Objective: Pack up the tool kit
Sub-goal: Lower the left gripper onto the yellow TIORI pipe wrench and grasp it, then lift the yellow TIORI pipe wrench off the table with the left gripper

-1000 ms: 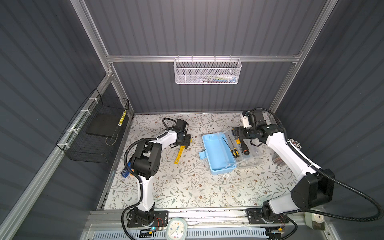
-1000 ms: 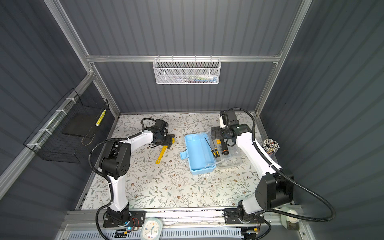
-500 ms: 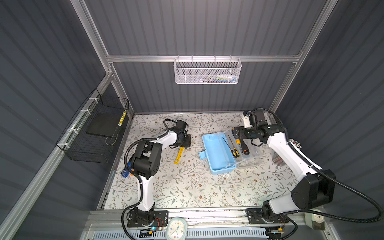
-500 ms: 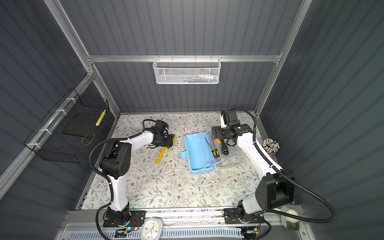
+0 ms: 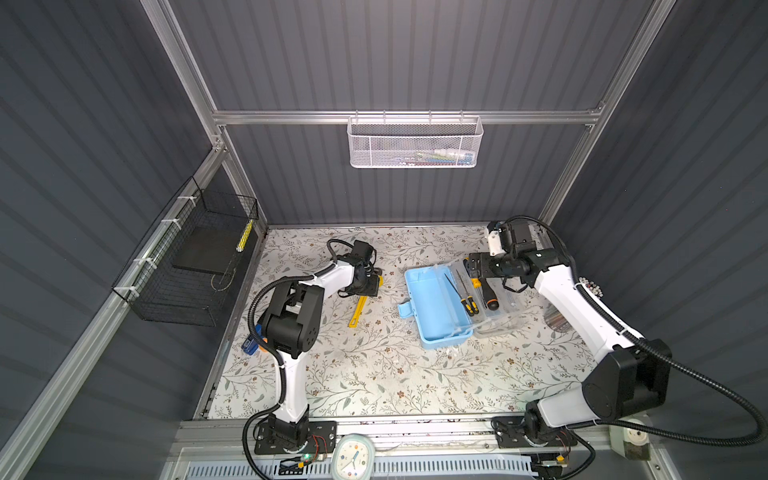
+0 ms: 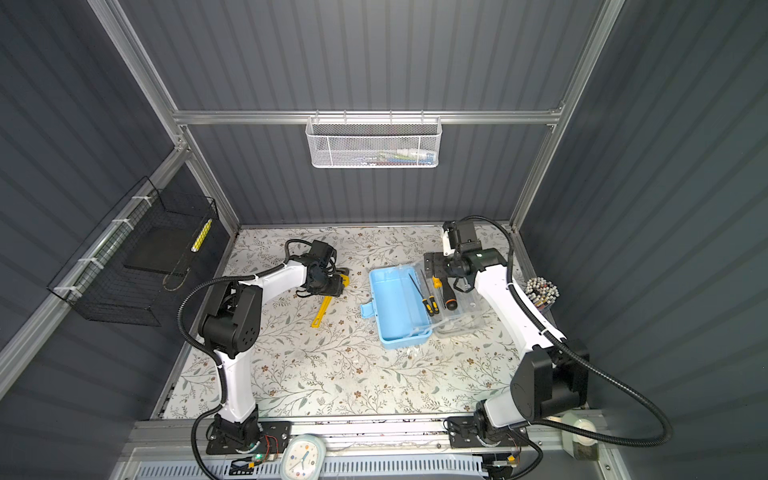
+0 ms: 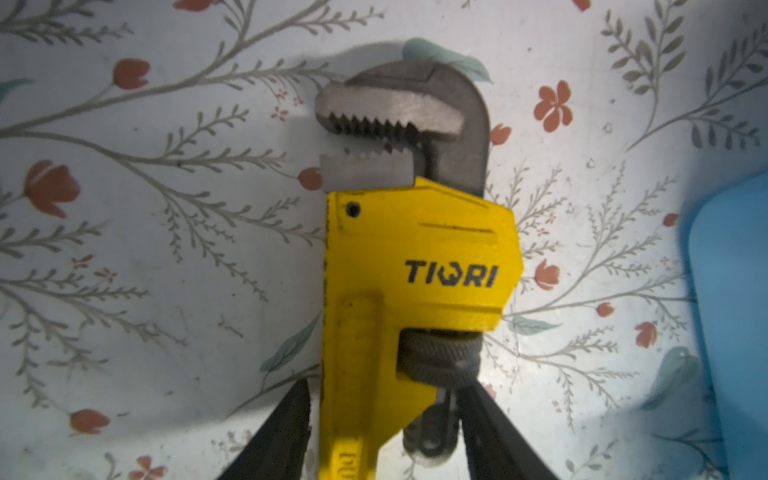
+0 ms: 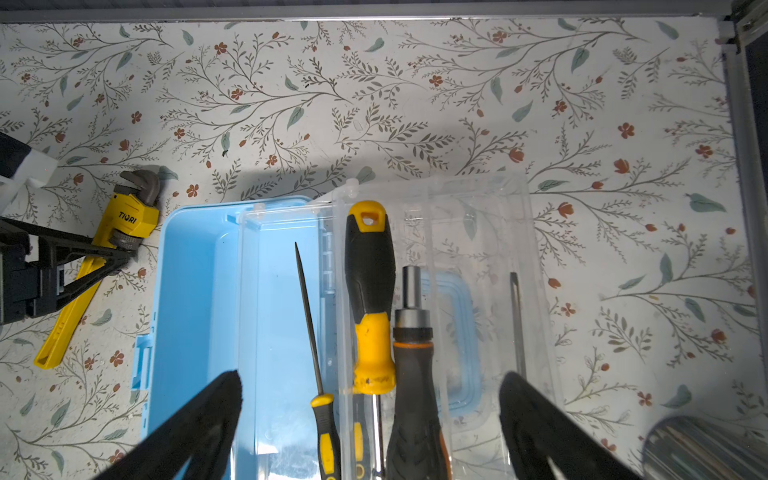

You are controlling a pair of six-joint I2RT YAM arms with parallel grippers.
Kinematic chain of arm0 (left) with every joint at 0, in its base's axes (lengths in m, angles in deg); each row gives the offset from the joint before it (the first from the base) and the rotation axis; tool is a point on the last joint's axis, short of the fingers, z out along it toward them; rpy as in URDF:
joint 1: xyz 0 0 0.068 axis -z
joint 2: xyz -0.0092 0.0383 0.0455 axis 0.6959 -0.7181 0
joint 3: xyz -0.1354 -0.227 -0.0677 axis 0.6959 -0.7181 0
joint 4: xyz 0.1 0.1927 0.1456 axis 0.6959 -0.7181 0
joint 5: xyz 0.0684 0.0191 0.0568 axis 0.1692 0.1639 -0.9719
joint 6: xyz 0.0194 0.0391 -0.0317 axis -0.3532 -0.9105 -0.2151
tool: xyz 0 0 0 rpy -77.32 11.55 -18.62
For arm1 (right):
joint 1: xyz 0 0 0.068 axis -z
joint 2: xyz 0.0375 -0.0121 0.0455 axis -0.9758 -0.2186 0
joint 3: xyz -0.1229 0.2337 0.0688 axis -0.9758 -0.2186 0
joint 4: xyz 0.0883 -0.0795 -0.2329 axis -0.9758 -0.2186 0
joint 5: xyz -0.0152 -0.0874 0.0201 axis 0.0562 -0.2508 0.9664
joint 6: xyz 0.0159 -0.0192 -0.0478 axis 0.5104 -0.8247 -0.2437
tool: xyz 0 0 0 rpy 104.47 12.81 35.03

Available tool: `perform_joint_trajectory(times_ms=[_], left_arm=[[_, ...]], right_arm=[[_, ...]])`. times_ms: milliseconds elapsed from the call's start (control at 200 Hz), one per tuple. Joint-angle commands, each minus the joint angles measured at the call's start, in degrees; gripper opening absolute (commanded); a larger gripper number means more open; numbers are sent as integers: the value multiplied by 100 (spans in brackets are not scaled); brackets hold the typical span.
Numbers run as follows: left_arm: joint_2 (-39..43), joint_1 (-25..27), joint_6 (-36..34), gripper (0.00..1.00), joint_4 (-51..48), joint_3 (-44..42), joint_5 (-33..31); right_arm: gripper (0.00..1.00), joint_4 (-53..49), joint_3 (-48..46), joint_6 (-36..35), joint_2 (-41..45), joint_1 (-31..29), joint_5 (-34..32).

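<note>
Squarely inside left gripper [image 7: 385, 386]: wrench [image 7: 415, 249]

The pipe wrench [image 7: 415, 257] has a yellow painted metal body with a slight sheen, a head of bare grey metal, dull and rough-toothed, and a dark knurled nut. The tool case [image 5: 430, 303] is smooth light-blue plastic, and its lid [image 8: 478, 232] is clear, shiny plastic. The screwdriver [image 8: 370, 266] has a matt black and yellow handle. The table cover [image 5: 374, 374] is a smooth floral print. On the far wall hangs a white perforated-metal mesh basket [image 5: 413, 145], and on the left a thin black wire basket [image 5: 183, 270].
</note>
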Motion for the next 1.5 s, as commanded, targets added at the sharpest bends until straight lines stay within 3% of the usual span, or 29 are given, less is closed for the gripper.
perform_joint_trajectory(times_ms=[0, 215, 705, 1230, 1496], left_arm=[[-163, -10, -116, 59, -260, 200, -164], [-387, 77, -31, 56, -334, 400, -268], [-247, 97, 398, 20, -373, 192, -201], [1127, 127, 1492, 13, -405, 598, 683], [1527, 562, 2005, 11, -315, 512, 352]], right_arm=[[97, 82, -100, 35, 9, 45, 111], [97, 165, -292, 35, 179, 109, 43], [99, 499, -956, 151, 808, 760, 379], [99, 732, -1363, 265, 1241, 1160, 580], [99, 963, -1561, 332, 1444, 1238, 715]])
